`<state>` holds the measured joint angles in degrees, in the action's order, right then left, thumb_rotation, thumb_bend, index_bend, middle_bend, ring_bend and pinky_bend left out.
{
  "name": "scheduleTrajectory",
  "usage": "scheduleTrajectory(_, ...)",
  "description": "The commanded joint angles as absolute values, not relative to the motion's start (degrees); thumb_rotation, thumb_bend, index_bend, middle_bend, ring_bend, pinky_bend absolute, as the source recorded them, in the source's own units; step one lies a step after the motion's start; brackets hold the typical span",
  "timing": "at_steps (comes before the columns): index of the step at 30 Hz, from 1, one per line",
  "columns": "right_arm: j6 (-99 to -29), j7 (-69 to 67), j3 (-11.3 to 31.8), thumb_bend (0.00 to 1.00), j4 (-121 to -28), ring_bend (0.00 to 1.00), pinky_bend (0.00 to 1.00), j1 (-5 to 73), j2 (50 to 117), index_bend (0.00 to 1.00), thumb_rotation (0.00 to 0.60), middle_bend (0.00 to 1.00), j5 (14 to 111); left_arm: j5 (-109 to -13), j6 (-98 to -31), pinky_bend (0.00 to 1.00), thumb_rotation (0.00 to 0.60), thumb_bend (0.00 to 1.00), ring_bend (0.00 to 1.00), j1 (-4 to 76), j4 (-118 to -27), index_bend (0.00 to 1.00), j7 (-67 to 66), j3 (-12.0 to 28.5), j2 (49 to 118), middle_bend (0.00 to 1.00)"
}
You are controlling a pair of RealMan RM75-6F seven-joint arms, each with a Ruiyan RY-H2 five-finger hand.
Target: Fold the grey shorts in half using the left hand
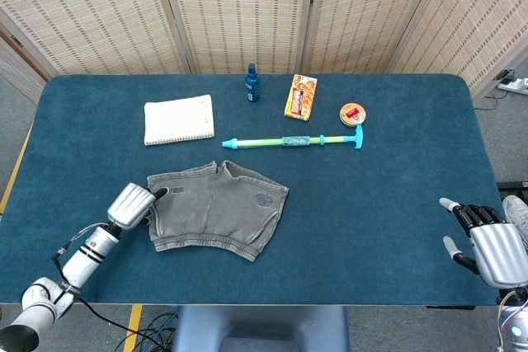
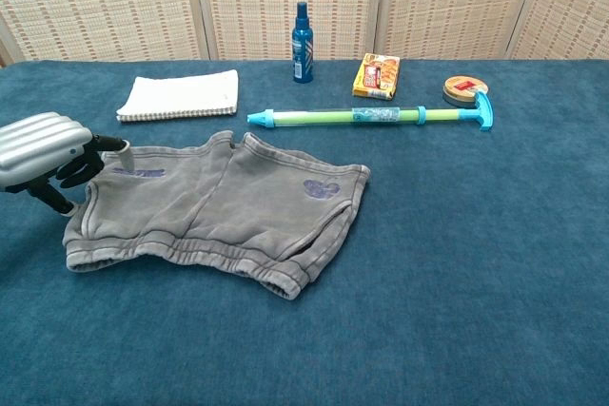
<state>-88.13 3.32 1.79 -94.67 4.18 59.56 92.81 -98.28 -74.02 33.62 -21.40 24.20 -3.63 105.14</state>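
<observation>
Grey shorts (image 1: 216,209) lie flat on the blue bench (image 1: 379,195), near-left of centre, waistband toward the near edge. Left hand (image 1: 132,204) sits at the shorts' left edge, fingertips (image 2: 112,145) touching the fabric; can't tell whether it's gripping yet. Right hand (image 1: 488,245) hovers over the near-right bench corner, fingers apart, holding nothing. Water squirter (image 1: 294,140) lies beyond the shorts.

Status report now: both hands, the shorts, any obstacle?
Left hand at shorts' edge, grip unclear. Right hand open, far off. Shorts flat, unfolded. Nothing in the way.
</observation>
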Motion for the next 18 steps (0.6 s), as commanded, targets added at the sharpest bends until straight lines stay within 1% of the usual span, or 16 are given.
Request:
scheduleTrajectory(1,-88.1,3.3,1.8,0.35,-94.6,0.38,0.33,4.2,59.6,0.2,0.6,0.36,92.8,-98.0,-74.4,0.93,0.6,0.22,0.8,33.9,-20.7,0.41,25.0,-3.8,105.7,0.89)
scheduleTrajectory(9,-88.1,3.3,1.9,0.35,-94.4,0.41,0.36,4.2,59.8,0.2,0.6,0.38,92.7,-97.2,-73.9,0.93,0.6,0.22,0.81,34.1,-19.9,0.5,27.6,-4.1,106.4,0.91)
scheduleTrajectory(12,-88.0,3.2,2.0,0.35,-94.3,0.42,0.36,4.3,59.8,0.2,0.6,0.39,92.7,-97.0,-73.9,0.93,0.6,0.26,0.81,34.2,-19.8,0.53,28.6,-4.1,106.6,0.91)
scheduleTrajectory(18,-87.8,3.2,2.0,0.35,-94.2,0.43,0.36,4.4,59.9,0.2,0.6,0.4,92.6,-96.4,-74.3,0.93,0.6,0.37,0.82,34.3,-19.7,0.61,30.1,-4.0,107.0,0.93)
